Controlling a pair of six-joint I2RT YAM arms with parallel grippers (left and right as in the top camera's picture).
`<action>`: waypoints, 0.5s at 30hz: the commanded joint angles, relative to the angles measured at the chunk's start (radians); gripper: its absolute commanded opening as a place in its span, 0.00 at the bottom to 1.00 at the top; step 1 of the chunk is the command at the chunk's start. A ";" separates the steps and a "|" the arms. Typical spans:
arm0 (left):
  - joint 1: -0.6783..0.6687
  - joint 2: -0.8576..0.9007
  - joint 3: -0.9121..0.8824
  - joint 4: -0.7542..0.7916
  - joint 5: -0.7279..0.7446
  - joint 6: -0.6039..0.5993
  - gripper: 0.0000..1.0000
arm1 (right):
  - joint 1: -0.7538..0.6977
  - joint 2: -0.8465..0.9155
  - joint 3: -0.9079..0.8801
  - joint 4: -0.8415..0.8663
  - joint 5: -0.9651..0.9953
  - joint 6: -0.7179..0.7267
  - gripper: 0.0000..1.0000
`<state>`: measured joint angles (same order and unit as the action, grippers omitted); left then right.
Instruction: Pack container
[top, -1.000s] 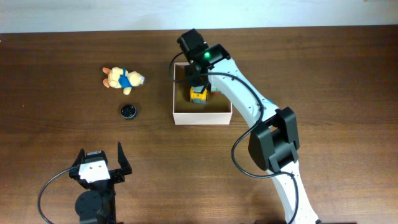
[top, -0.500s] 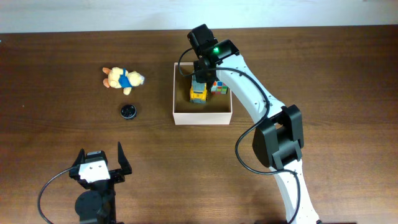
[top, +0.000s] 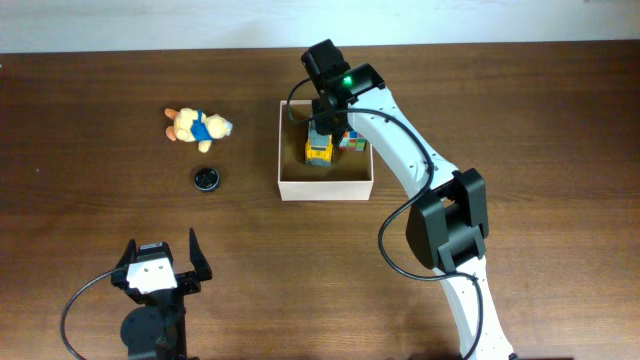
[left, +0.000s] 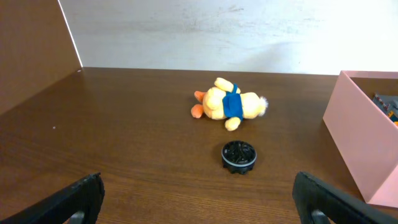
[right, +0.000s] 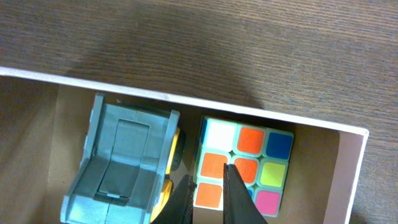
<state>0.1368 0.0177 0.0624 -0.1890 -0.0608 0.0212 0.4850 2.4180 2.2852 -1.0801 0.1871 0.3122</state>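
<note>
Grained wooden table (top: 100, 80) bears the square cardboard container (top: 327, 190); right tool (right: 208, 196) pinched shut, seemingly empty, left tool (top: 162, 245) gaping

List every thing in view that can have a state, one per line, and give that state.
container: open-topped, two toys inside.
toy truck: inside the container.
puzzle cube: inside the container beside the truck, colours scrambled.
plush toy: lying on the table, not packed.
black disc: flat on the table, not packed.
left gripper: open, empty.
right gripper: shut, over the cube.
</note>
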 joint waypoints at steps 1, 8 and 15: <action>-0.004 0.000 -0.007 0.006 -0.011 -0.006 0.99 | 0.004 0.013 0.015 -0.004 0.016 0.002 0.06; -0.004 0.001 -0.007 0.006 -0.011 -0.006 0.99 | 0.005 0.014 0.005 -0.006 0.016 0.002 0.04; -0.004 0.001 -0.007 0.006 -0.011 -0.006 0.99 | 0.006 0.018 -0.005 -0.005 0.006 0.003 0.04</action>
<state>0.1368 0.0177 0.0624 -0.1890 -0.0608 0.0212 0.4858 2.4184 2.2852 -1.0855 0.1864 0.3111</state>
